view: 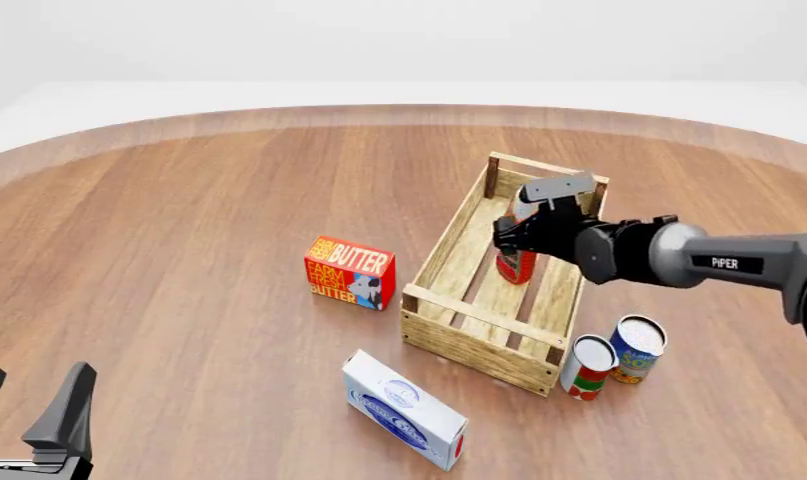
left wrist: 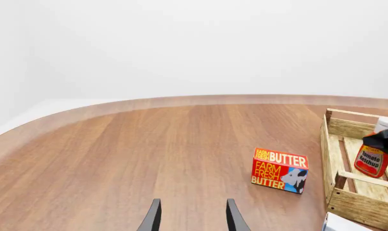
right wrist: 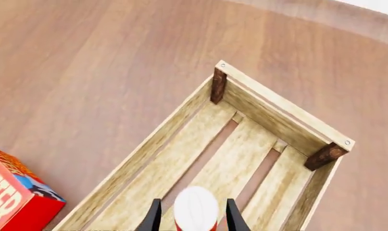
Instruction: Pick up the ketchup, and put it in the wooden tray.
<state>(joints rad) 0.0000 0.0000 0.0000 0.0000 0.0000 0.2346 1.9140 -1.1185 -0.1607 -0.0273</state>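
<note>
At the lower left of the front view the left gripper (view: 30,410) waits with its fingers apart, holding nothing. Further up, right of centre, the right gripper (view: 547,226) is open around the ketchup (view: 515,266) near its cap, inside the wooden tray (view: 481,340). The bottle looks light, stiff and smooth, so a hold on the neck seems best. I count 1 bottle, 1 tray, 2 boxes (view: 350,272), 2 cans (view: 589,367).

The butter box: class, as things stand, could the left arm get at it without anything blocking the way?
Probably yes. Bare tabletop lies between the open left gripper and the butter box. The wooden tray stands on the box's far side, off that path. Actual reach can't be confirmed.
</note>
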